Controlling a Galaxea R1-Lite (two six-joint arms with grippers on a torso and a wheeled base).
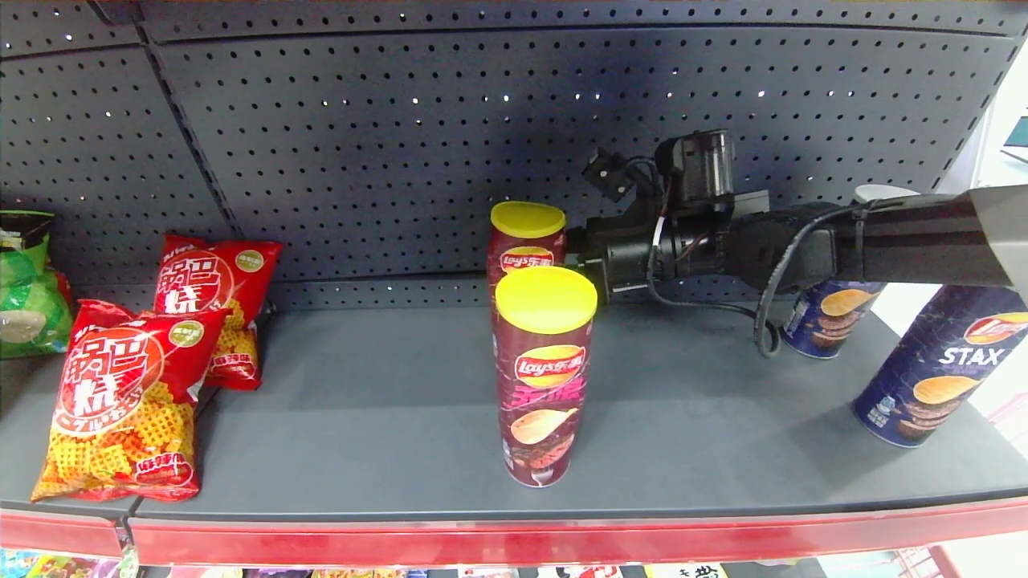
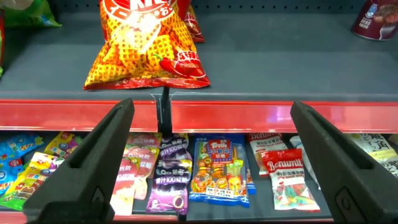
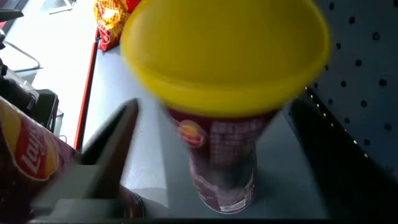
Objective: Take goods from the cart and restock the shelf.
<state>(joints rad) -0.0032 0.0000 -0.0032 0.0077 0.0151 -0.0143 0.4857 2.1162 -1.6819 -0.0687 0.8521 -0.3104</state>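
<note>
Our right gripper (image 3: 214, 115) straddles the rear purple chip can (image 1: 524, 241), just right of centre in the head view. Its fingers (image 3: 115, 146) are spread to either side, with a gap showing between one finger and the can's wall, so it pinches nothing. That can stands upright on the grey shelf (image 1: 361, 401), just behind a second yellow-lidded chip can (image 1: 544, 377). Two blue chip cans (image 1: 936, 373) stand at the right edge and two red snack bags (image 1: 128, 401) at the left. Our left gripper (image 2: 212, 109) hangs with its fingers spread wide and empty before the shelf's red front edge (image 2: 249, 115).
</note>
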